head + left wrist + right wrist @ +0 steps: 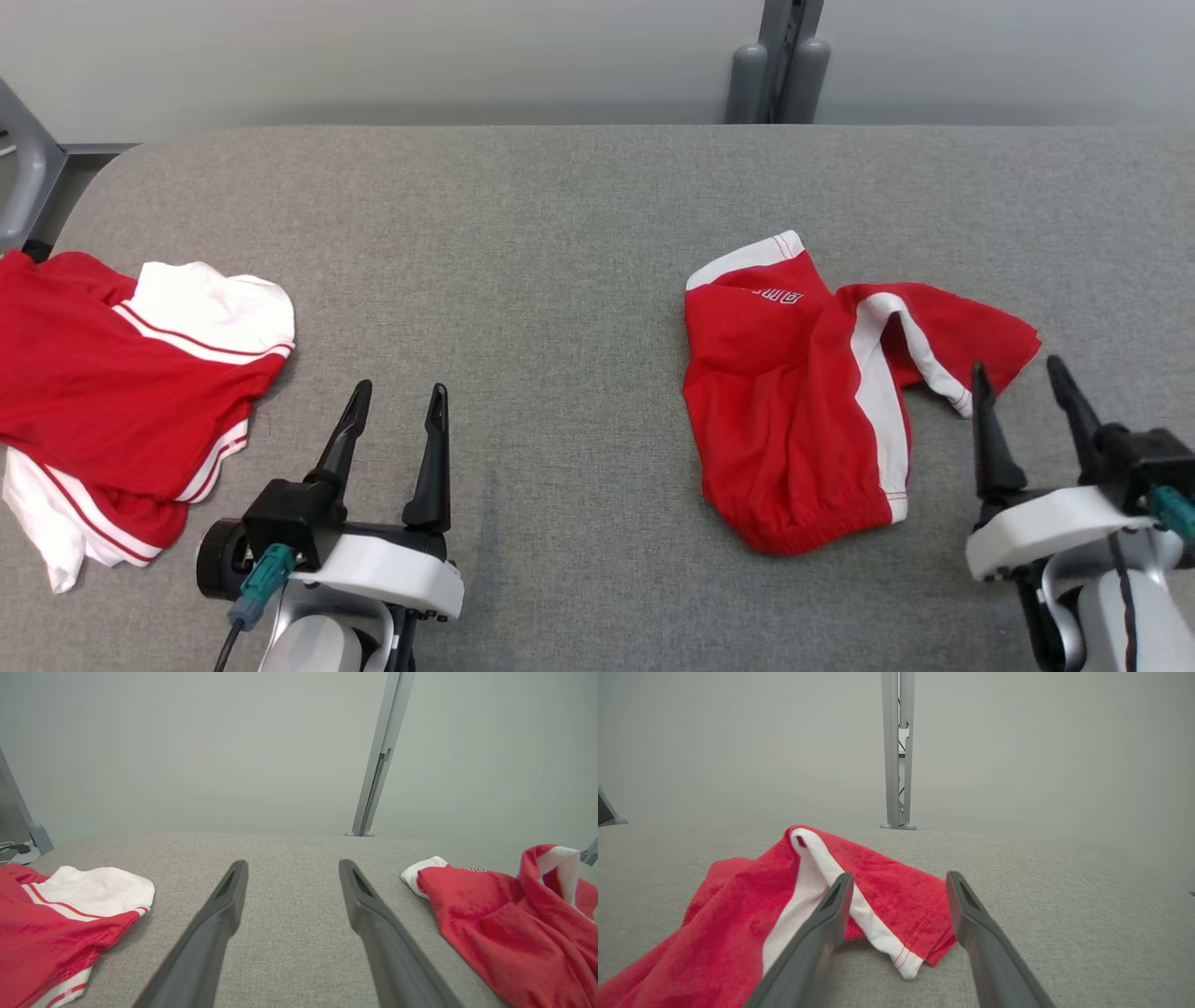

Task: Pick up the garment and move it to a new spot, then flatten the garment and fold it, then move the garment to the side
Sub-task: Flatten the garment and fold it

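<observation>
A red-and-white pile [121,392] lies at nine o'clock on the counter [560,233]; the left tool [400,392] is at seven — fingers apart, empty; the crumpled red garment [794,420] lies toward three; the right tool [1018,369] — fingers apart — is at its four-o'clock corner.

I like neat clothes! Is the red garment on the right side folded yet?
Not folded, crumpled. The red garment lies bunched on the table, its white stripe twisted and one part raised in a ridge.
</observation>
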{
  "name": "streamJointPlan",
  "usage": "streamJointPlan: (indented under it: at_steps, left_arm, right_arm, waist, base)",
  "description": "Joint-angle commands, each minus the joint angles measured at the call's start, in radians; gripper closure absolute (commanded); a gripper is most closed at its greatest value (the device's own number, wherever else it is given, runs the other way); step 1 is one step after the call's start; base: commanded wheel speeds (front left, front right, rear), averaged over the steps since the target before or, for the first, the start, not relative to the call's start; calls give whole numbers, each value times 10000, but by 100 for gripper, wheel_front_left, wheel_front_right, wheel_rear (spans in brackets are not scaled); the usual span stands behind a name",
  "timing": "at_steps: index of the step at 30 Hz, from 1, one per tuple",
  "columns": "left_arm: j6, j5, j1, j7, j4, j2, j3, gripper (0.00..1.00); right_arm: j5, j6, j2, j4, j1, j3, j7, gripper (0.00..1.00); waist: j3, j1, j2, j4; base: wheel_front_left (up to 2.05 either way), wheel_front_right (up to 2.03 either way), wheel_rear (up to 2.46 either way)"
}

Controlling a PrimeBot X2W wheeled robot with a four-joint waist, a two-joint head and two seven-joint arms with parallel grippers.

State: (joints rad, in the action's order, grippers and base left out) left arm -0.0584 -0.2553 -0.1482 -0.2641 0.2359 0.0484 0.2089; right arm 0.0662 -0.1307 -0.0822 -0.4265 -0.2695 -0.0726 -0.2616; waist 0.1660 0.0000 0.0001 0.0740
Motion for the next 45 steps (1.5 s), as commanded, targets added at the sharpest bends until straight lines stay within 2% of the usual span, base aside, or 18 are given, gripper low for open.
streamJointPlan:
  at_steps: [1,11,18,24,29,30,31,32,33,34,36,37,45]
  left_arm:
    - [23,69,27,-5,-4,39,-51,0]
    - [84,77,153,-5,28,39,-3,0]
    - [111,115,174,-5,65,39,13,0]
    - [141,170,252,-5,121,40,5,0]
    - [192,187,228,-5,183,39,61,0]
    - [204,190,218,-5,196,39,70,0]
    - [224,203,211,-5,210,37,83,0]
    - [208,215,216,-5,220,40,74,0]
    - [200,225,232,-5,224,39,65,0]
    - [201,242,257,-5,229,37,64,0]
    - [213,269,307,-5,247,37,66,0]
    - [216,276,329,-5,261,39,69,0]
    - [226,286,349,-3,332,39,79,0]
  right_arm:
    - [218,-1,4,255,384,247,-50,0]
    - [1215,-1,-421,1445,2135,2088,901,0]
    - [958,-1,-930,1771,2890,2512,1363,0]
    - [357,-1,-944,1267,2597,2286,1218,0]
    - [91,-1,-961,324,2037,2503,946,0]
    - [54,-1,-954,122,1900,2558,860,2]
    - [4,-1,-953,-51,1784,2627,776,22]
    - [15,-1,-913,-177,1679,2675,679,46]
    - [43,-1,-877,-306,1603,2717,593,54]
    - [48,-1,-871,-393,1550,2805,509,55]
    - [54,-1,-815,-479,1413,2971,361,76]
    - [78,-1,-771,-479,1367,3084,297,100]
    - [745,-1,-472,451,1154,4151,104,100]
  waist:
    - [-85,0,-1,-75]
    - [-294,0,-1,-114]
    - [-360,0,-1,17]
    - [-435,0,-1,121]
    - [-460,0,-1,283]
    - [-463,0,-1,323]
    - [-469,0,-1,370]
    - [-474,0,-1,403]
    - [-482,0,-1,433]
    - [-493,0,-1,461]
    - [-523,0,-1,513]
    - [-544,0,-1,534]
    - [-731,0,-1,610]
  base:
    - [0,0,0]
    - [0,0,0]
    - [0,0,0]
    - [0,0,0]
    - [0,0,0]
    - [0,0,0]
    - [0,0,0]
    - [0,0,0]
    - [0,0,0]
    - [0,0,0]
    - [0,0,0]
    - [0,0,0]
    - [0,0,0]
